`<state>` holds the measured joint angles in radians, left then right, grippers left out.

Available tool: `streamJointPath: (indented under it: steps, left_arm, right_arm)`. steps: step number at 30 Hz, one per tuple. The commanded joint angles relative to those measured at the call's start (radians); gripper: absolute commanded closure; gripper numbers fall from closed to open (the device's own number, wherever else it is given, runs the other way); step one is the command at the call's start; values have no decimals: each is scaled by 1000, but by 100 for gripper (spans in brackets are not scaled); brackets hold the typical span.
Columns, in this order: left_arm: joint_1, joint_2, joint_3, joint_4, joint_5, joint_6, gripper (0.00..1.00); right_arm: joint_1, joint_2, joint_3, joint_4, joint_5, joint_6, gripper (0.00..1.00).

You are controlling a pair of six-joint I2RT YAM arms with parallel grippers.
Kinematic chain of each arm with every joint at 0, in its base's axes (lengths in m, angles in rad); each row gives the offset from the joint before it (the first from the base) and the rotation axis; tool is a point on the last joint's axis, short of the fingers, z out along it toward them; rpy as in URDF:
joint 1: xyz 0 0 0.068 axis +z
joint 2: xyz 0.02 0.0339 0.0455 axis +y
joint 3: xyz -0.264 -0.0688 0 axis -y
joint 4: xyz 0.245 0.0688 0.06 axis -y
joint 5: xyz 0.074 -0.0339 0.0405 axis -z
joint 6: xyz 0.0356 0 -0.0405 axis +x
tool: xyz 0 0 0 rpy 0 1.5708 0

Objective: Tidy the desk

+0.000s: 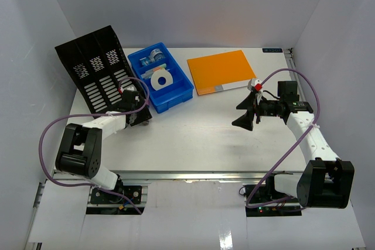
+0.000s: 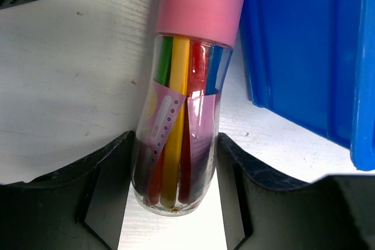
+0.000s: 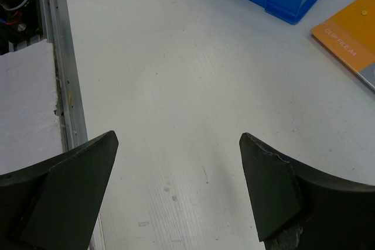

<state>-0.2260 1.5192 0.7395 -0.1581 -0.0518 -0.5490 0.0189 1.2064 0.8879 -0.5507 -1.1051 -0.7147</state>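
Left tool, grip on jar unclear

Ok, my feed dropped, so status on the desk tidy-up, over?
Left gripper straddles marker jar, grip unconfirmed. Right gripper open, empty. Desk: orange folder lies loose. Blue tray crowds the jar.

A white desk, its metal rail running along the near edge, sits boxed in by a plain pale left wall, back wall and right wall, under soft, even, faintly lilac light.
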Motion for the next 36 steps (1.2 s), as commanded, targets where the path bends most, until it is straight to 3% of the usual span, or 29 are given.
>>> streamJointPath:
  steps: [1,6,13,20,25,29,36]
  left_arm:
    - [-11,-8,-5,-51,-23,26,51]
    - [-24,-58,11,-90,-21,43,77]
    - [-36,-242,11,-147,33,102,100]
    - [-36,-410,35,-271,-2,170,100]
    - [-36,-442,102,-269,1,232,100]
    - [-36,-374,195,-195,82,349,100]
    - [-39,-79,489,-179,330,620,100]
  right_arm:
    - [-7,-12,9,8,-32,-2,9]
    - [-7,-14,10,6,-36,-3,9]
    - [-7,-20,11,3,-39,-3,9]
    - [-7,-25,13,1,-44,-5,9]
    - [-7,-25,11,1,-48,-5,9]
    - [-7,-26,11,1,-47,-5,9]
    - [-7,-24,9,0,-44,-8,9]
